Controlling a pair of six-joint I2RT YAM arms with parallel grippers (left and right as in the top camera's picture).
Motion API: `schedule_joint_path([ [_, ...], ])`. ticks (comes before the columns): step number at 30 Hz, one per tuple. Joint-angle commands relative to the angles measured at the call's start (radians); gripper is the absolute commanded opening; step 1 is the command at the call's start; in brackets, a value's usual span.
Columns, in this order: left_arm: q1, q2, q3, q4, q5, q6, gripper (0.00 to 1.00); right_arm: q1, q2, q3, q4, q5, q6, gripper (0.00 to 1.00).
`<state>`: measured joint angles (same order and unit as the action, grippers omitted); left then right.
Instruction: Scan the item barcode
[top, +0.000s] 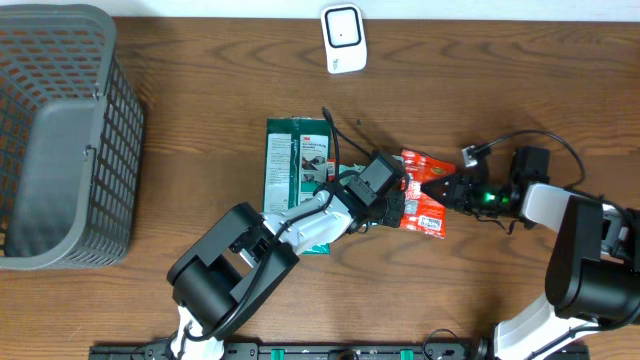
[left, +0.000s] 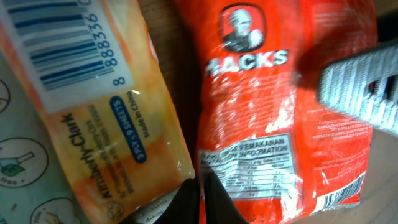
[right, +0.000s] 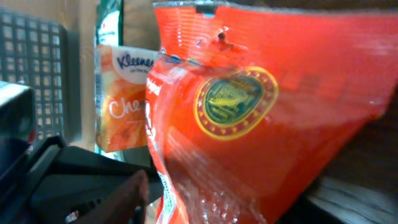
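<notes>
On the orange tissue pack (left: 106, 143), "Kimberly-Clark", "3 PLY x 9 SHEETS", "Made in China" and barcode digits beginning "8 888336" are printed — its other face is marked "Kleene…", cut off. On the red snack bag (left: 273, 124), "ACKS" is read above a nutrition panel too blurred to be made out. A small "3M" mark is seen on the green box (top: 295, 150).

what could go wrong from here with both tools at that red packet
1. The left tool is shut right where the red snack packet meets the Kleenex tissue pack; it may drag both.
2. The right tool sits at the same packet; opposing pulls might tear it.
</notes>
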<state>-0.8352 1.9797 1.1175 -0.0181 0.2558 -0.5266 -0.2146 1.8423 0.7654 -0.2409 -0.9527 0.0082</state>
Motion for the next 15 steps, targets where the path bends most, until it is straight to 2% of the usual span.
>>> schedule_joint_path([
  [1,-0.002,0.014,-0.005,0.0,-0.006,0.011,0.07,0.045,0.01,-0.025,-0.005,0.071,-0.001,0.42],
  [8,-0.002,-0.029,-0.005,0.002,-0.006,0.029,0.08,0.004,-0.029,-0.016,-0.034,-0.045,-0.002,0.25],
  [9,-0.002,-0.065,-0.005,0.0,-0.005,0.029,0.11,-0.013,-0.059,-0.016,-0.045,-0.045,-0.002,0.19],
  [10,-0.002,-0.09,-0.005,0.0,-0.002,0.03,0.12,-0.021,-0.076,-0.016,-0.049,-0.048,-0.002,0.18],
  [11,-0.002,-0.141,-0.005,-0.003,0.004,0.032,0.17,-0.038,-0.118,-0.016,-0.066,-0.052,-0.002,0.16],
  [12,-0.002,-0.173,-0.005,-0.005,0.015,0.041,0.27,-0.046,-0.149,-0.016,-0.083,-0.051,-0.002,0.16],
  [14,-0.002,-0.246,-0.005,-0.032,0.028,0.048,0.38,-0.059,-0.245,-0.016,-0.124,-0.052,-0.002,0.16],
  [15,-0.001,-0.274,-0.005,-0.051,0.029,0.048,0.39,-0.06,-0.275,-0.016,-0.134,-0.052,-0.001,0.16],
])
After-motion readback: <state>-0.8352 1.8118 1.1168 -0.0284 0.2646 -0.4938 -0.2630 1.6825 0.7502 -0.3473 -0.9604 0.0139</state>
